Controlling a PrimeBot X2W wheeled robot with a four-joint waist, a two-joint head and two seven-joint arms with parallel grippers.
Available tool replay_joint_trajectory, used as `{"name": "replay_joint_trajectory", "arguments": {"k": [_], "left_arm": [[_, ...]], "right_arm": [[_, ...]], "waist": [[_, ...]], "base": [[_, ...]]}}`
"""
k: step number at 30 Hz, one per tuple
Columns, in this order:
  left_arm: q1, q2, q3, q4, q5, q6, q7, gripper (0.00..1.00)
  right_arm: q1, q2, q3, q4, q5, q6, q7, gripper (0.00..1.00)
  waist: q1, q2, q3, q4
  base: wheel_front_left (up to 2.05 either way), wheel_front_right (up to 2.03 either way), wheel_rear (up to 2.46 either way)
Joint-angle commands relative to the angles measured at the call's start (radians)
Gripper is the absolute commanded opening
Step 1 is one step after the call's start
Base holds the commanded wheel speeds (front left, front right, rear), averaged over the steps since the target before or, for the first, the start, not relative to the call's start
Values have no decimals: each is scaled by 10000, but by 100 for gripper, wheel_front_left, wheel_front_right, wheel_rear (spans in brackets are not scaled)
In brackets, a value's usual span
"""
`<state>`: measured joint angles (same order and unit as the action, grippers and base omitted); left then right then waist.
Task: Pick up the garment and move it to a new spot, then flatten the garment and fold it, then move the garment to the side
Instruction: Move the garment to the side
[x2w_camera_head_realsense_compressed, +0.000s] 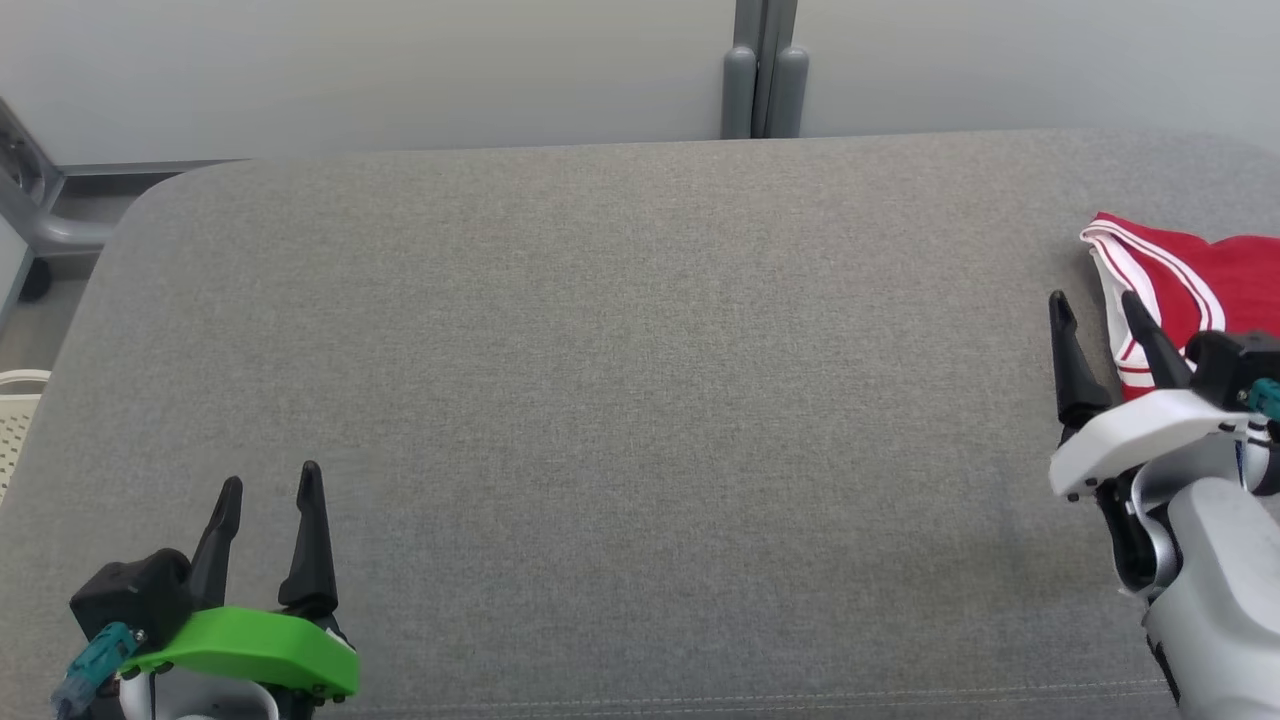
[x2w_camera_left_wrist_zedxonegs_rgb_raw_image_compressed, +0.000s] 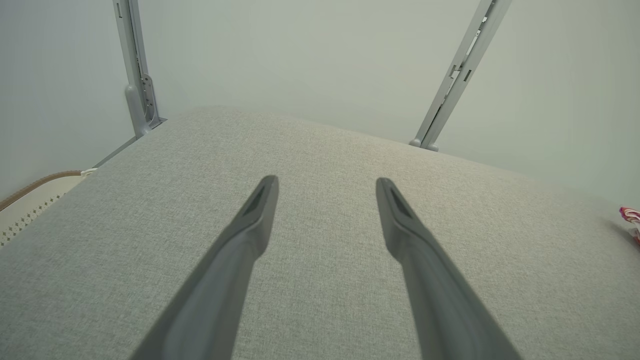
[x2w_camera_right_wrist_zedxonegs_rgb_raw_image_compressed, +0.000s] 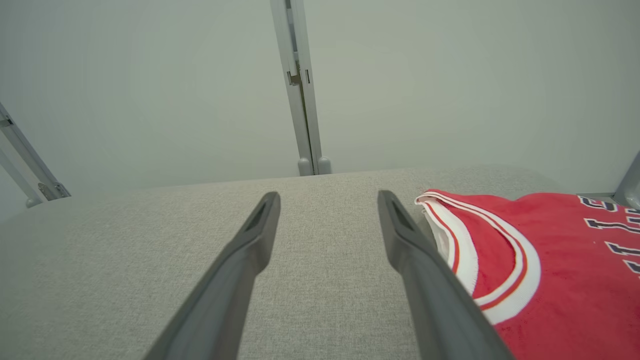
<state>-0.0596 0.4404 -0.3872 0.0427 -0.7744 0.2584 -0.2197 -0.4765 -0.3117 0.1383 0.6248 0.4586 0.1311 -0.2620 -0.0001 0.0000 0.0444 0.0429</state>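
Note:
The garment (x2w_camera_head_realsense_compressed: 1190, 275) is a red jersey with white trim, lying folded at the far right edge of the grey padded table (x2w_camera_head_realsense_compressed: 620, 380), cut off by the head view's border. In the right wrist view the garment (x2w_camera_right_wrist_zedxonegs_rgb_raw_image_compressed: 550, 270) shows dark lettering and lies just right of my right fingers. My right gripper (x2w_camera_head_realsense_compressed: 1095, 310) stands open beside the garment's left edge, empty. My left gripper (x2w_camera_head_realsense_compressed: 270, 490) is open at the lower left over bare fabric, far from the garment. A sliver of the garment (x2w_camera_left_wrist_zedxonegs_rgb_raw_image_compressed: 631, 220) shows at the right edge of the left wrist view.
A pale wall with grey metal posts (x2w_camera_head_realsense_compressed: 762, 70) runs behind the table. A cream perforated basket (x2w_camera_head_realsense_compressed: 15, 415) sits off the table's left edge. The table's middle is bare grey fabric.

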Motion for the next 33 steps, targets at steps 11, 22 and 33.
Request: {"name": "replay_joint_trajectory", "arguments": {"k": [11,22,33], "left_arm": [[722,-100,80,-3,-181,56,-194,100],[945,-145,-242,-28,-33,2,-112,100],[802,-199,-474,72,64,39,-50,100]], "right_arm": [[2890,1974,-1219,-2914,-1634,-7,1026,100],[4396,2566,-1144,-5132,-1965,-7,1970,100],[4873,2603,-1160,-5652,-1691,-7,2155,100]], "waist": [[1,0,-479,372],[1,0,-733,261],[1,0,-840,146]], "base": [[0,0,0],[0,0,0],[0,0,0]]}}
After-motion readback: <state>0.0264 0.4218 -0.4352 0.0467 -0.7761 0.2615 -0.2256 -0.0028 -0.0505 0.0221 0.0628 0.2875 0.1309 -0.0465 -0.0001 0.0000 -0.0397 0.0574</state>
